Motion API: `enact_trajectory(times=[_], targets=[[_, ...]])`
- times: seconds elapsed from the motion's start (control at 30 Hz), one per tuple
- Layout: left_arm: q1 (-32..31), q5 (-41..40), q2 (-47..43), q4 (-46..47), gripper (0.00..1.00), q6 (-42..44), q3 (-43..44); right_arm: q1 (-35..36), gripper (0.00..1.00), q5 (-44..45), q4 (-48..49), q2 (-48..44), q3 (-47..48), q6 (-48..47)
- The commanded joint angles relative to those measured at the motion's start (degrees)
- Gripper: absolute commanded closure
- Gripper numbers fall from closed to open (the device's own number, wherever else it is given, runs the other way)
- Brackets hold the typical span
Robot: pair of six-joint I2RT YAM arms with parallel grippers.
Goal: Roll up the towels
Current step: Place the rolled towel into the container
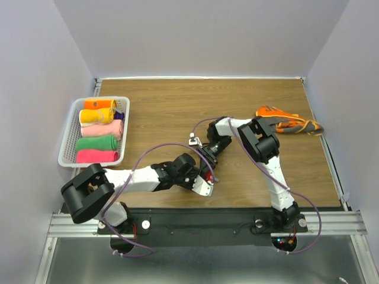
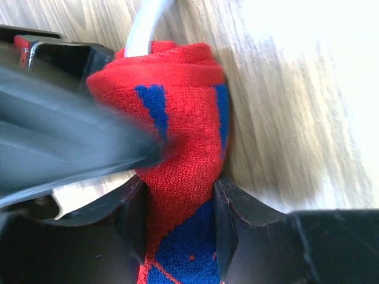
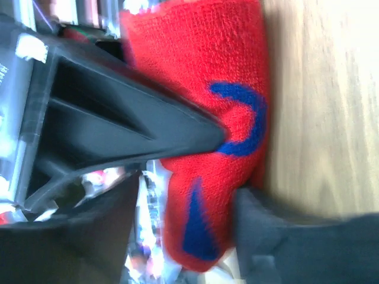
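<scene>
Top view: left gripper [image 1: 203,186] and right gripper [image 1: 208,161] meet near the front edge of the table [image 1: 177,106], bare wood beyond. Left wrist: left fingers [image 2: 135,219] clench the red towel [image 2: 177,118] on the wood, long axis pointing away. Right wrist: right fingers [image 3: 195,127] flank it; grasp unclear.

One white slatted plastic basket [image 1: 70,125] at the far left holds six rolled cloth towels [image 1: 96,142]; one red towel with blue patterns [image 2: 183,148] near centre; one crumpled heap of orange and grey cloths [image 1: 288,121] far right, its number unclear
</scene>
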Motion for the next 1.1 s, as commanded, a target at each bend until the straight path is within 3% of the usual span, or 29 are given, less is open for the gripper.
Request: enact_trajectory(times=[0.0,0.27,0.3,0.53,0.73,0.87,0.9,1.0,1.07], targets=[[-0.8,4.4,-3.0,-9.5,0.97,-1.9,0.5,-3.1,0.24,2.5,-2.7,-1.2,5.7,1.5],[-0.8,7.3,-9.2,-18.4,1.00,-5.5,2.5,-12.6,0.13,7.7,0.4,-0.9,21.2,12.5],[-0.8,7.4,-9.4,-19.1,1.00,-5.7,3.0,-13.0,0.00,8.1,0.5,-1.5,21.7,12.9],[2.4,7.4,-14.2,-24.6,1.00,-6.0,6.5,-17.1,0.00,9.5,2.3,-5.9,21.3,14.9],[12.5,8.4,-16.5,-29.9,1.00,-1.2,13.1,-17.4,0.00,10.9,2.4,-8.5,18.2,13.8],[24.7,9.6,-18.1,-34.8,1.00,7.7,18.8,-17.6,0.00,11.1,2.4,-8.9,17.0,13.5],[24.8,10.1,-18.1,-35.9,1.00,9.8,19.8,-17.6,0.00,11.1,2.4,-8.9,16.9,13.4],[36.3,12.4,-18.2,-38.8,1.00,19.2,23.7,-17.6,0.00,11.4,2.4,-8.9,16.7,13.4],[47.9,15.5,-17.2,-41.2,1.00,26.6,26.6,-17.6,0.00,11.6,2.4,-9.0,16.5,13.5]])
